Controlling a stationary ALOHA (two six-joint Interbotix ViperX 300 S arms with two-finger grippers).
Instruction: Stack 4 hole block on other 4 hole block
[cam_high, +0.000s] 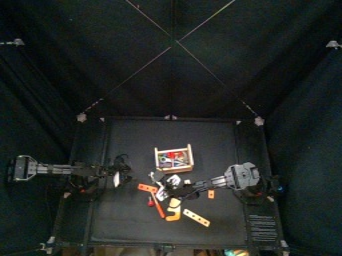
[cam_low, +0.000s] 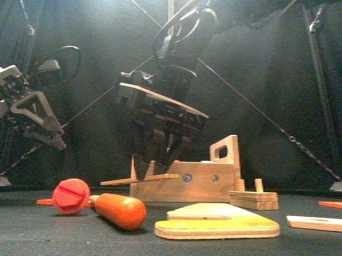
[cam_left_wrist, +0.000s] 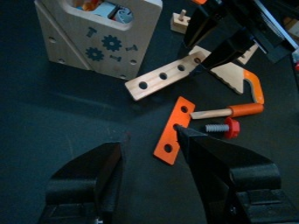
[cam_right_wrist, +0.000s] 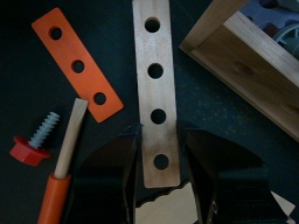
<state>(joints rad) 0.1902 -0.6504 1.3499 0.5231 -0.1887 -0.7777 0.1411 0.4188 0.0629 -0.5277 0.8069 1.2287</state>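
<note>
Black table (cam_right_wrist: 24, 96), curtains around. Right gripper (cam_right_wrist: 160, 171) holding up wooden 4 hole block (cam_right_wrist: 153, 87); left gripper (cam_left_wrist: 158, 171) open, idle. Next: align over orange 3 hole block (cam_right_wrist: 75, 62).

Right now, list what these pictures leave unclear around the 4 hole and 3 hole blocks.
- Front view: too low to show the holes of both blocks.
- Top view: blocks too small.
</note>
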